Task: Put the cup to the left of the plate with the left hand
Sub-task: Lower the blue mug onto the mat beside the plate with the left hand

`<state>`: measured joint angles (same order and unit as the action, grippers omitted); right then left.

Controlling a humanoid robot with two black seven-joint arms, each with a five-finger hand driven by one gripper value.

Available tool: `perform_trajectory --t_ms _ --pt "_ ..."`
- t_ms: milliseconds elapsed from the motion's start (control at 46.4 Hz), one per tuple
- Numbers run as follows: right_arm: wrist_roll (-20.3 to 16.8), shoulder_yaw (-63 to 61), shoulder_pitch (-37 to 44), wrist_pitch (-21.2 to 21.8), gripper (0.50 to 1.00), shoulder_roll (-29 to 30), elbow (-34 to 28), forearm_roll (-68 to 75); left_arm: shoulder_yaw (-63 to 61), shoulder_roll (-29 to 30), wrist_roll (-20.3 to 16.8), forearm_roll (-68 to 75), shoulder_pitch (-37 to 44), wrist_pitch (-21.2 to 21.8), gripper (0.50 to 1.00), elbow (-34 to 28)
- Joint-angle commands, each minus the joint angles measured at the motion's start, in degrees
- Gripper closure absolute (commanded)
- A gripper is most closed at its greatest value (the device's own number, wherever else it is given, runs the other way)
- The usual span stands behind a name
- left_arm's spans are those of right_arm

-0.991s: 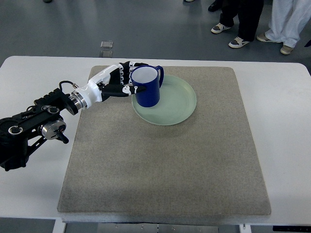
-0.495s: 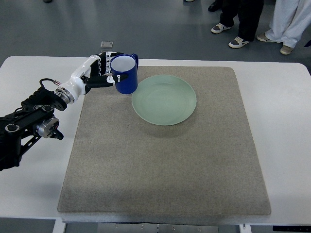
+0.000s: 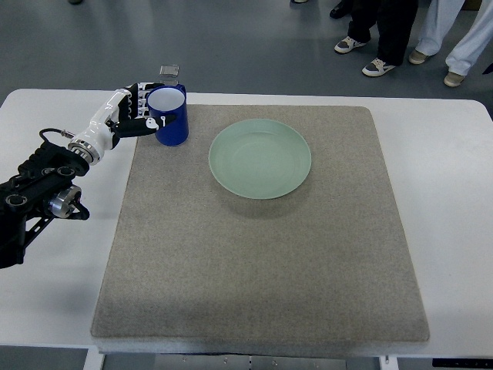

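Observation:
A blue cup (image 3: 169,116) with a white inside is held upright by my left hand (image 3: 141,110), whose fingers wrap its left side. The cup hangs near the far left corner of the grey mat (image 3: 262,254), well left of the pale green plate (image 3: 260,158). Whether the cup touches the mat I cannot tell. My left arm (image 3: 46,185) comes in from the left edge over the white table (image 3: 54,293). The right arm does not show.
Several people's legs and shoes (image 3: 379,65) stand on the floor beyond the table's far edge at the upper right. A small square plate (image 3: 169,71) lies on the floor behind the cup.
My left hand has carried the cup off the plate's left rim and leftward, to the mat's far left corner. The plate has stayed put.

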<state>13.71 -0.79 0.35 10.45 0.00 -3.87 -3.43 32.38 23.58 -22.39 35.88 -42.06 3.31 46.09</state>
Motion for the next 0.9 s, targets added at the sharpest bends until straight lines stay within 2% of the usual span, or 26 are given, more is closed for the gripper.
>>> perform_trajectory --t_ms 0,129,280,668,732,840,883 --pt "0.0 0.0 0.0 0.01 0.568 0.0 0.0 0.0 0.23 -0.11 -0.11 -0.46 -0.04 -1.29 1.0 -0.74" --pt "0.0 0.0 0.0 0.01 0.568 0.0 0.0 0.0 1.02 -0.38 -0.46 -0.55 -0.04 -2.69 1.0 -1.01" --pt "0.0 0.0 0.0 0.01 0.568 0.0 0.0 0.0 0.93 -1.35 -3.53 -0.46 -0.04 -2.69 1.0 -1.18" --pt "0.0 0.0 0.0 0.01 0.568 0.0 0.0 0.0 0.06 -3.72 -5.82 0.07 0.4 -2.61 0.997 -4.7" --pt "0.0 0.0 0.0 0.01 0.568 0.0 0.0 0.0 0.06 -3.72 -5.82 -0.2 0.49 -2.43 0.975 -4.7" --pt "0.0 0.0 0.0 0.01 0.568 0.0 0.0 0.0 0.06 -3.89 -5.82 -0.37 0.66 -1.64 0.845 -4.7" --pt "0.0 0.0 0.0 0.01 0.568 0.0 0.0 0.0 0.06 -4.16 -5.82 -0.37 0.84 -1.64 0.842 -4.7"
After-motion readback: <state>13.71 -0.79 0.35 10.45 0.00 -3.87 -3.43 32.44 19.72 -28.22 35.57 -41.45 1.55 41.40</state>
